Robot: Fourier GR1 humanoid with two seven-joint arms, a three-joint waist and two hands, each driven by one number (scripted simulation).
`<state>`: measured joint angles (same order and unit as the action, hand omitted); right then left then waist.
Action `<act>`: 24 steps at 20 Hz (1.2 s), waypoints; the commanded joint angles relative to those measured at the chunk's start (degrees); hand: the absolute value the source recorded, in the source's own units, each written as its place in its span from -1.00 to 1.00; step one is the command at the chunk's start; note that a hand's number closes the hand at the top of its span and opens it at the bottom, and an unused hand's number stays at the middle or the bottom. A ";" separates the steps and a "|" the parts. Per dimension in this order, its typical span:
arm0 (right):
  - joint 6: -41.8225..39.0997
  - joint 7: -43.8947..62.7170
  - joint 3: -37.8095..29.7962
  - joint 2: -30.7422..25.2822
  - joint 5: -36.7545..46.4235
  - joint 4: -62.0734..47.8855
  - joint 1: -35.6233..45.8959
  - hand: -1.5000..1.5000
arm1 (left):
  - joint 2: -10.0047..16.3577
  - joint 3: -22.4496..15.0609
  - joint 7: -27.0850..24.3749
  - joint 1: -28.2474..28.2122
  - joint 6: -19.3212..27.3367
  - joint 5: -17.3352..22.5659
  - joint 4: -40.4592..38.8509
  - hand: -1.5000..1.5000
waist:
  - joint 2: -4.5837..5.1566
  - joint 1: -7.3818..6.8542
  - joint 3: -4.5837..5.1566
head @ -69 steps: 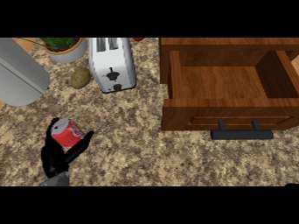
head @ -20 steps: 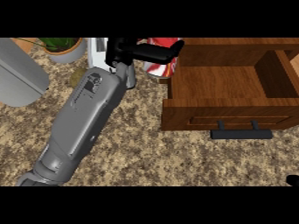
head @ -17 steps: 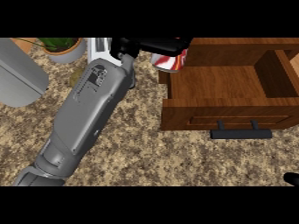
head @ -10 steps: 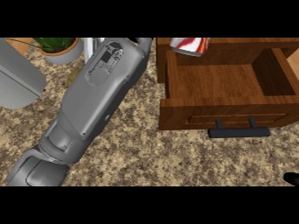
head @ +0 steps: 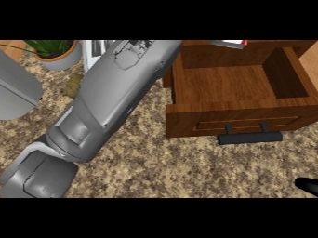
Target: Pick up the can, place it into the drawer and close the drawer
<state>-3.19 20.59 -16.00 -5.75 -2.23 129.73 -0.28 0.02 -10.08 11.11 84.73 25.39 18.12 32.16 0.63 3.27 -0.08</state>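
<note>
The left hand is hiding past the top edge, so I cannot tell its grip. The can (head: 229, 43) is showing just right of its forearm (head: 114, 93), over the back of the drawer (head: 244, 118). It wants lowering well inside before release.

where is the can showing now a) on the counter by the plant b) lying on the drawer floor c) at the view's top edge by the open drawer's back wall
c, only a red-and-white sliver of the can shows at the top edge, by the back wall of the drawer
</note>
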 commanded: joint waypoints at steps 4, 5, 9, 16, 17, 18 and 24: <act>-1.15 -0.93 -1.60 -1.39 -2.22 -2.07 1.07 -1.00 | -0.02 -3.39 -1.71 5.13 1.15 4.61 -7.64 1.00 | 0.25 0.91 -0.06; -1.52 -1.87 -0.75 -0.48 -2.23 -1.02 -0.21 -1.00 | -0.02 -3.96 -4.24 4.49 2.52 4.74 -8.84 1.00 | 0.48 1.84 -0.10; -1.84 3.27 -2.57 -3.86 -4.87 -0.98 3.25 -1.00 | -0.02 -6.97 -3.69 5.60 7.21 5.42 -10.58 -1.00 | 0.40 2.08 -0.09; -1.28 2.83 -0.46 -2.76 -2.57 0.21 2.77 -1.00 | -0.02 -8.72 -6.35 6.45 12.09 8.30 -13.01 -1.00 | 0.73 3.40 -0.12; -1.51 2.23 -1.62 -5.39 -1.48 -2.73 6.31 -1.00 | -0.02 -8.91 -7.83 5.78 12.47 9.06 -12.27 -1.00 | 1.05 3.41 -0.12; -2.49 -1.31 0.12 -4.24 0.43 -1.48 3.99 -1.00 | -0.02 -8.12 -6.54 8.45 11.57 8.58 -13.61 -1.00 | 0.83 2.47 -0.12; -4.37 -4.17 3.55 -7.12 6.30 -4.00 6.57 -1.00 | -0.02 -8.87 -6.71 7.82 12.87 12.69 -12.71 -1.00 | 0.98 3.02 -0.12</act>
<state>-6.56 18.04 -14.51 -11.35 0.69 126.85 4.69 0.00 -18.07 3.64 91.88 37.29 28.57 18.86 1.63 6.15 -0.21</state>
